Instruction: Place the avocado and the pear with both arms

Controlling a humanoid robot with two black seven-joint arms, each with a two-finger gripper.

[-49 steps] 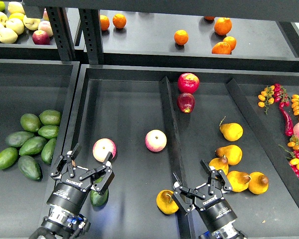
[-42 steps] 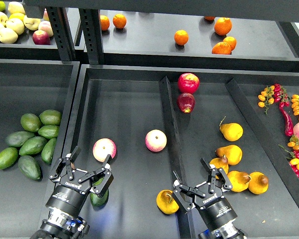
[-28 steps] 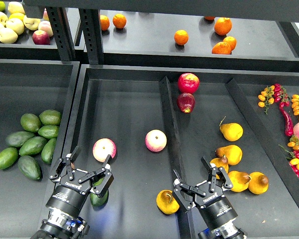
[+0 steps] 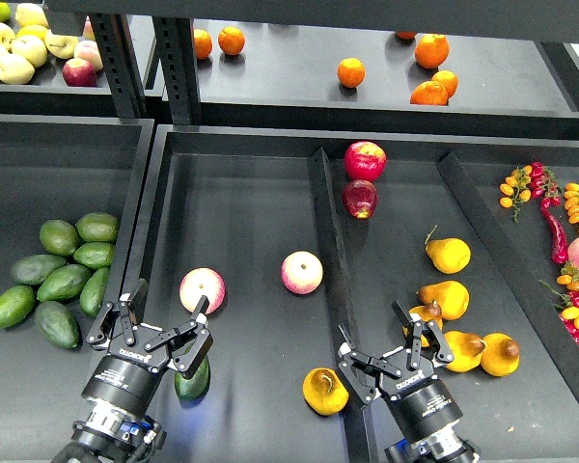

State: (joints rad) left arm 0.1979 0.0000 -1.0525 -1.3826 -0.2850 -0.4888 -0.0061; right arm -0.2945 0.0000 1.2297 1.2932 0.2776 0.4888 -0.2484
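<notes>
The dark green avocado lies on the black middle tray, partly hidden under my left gripper's right finger. My left gripper is open and empty, just above and left of it. The orange-yellow pear lies on the same tray, just left of the long divider, blotchy end facing up. My right gripper is open and empty, just right of the pear and over the divider.
Two pink-yellow apples lie ahead of the left gripper. Several lime-green avocados fill the left tray. Several pears lie right of the divider, two red apples farther back. Oranges sit on the shelf.
</notes>
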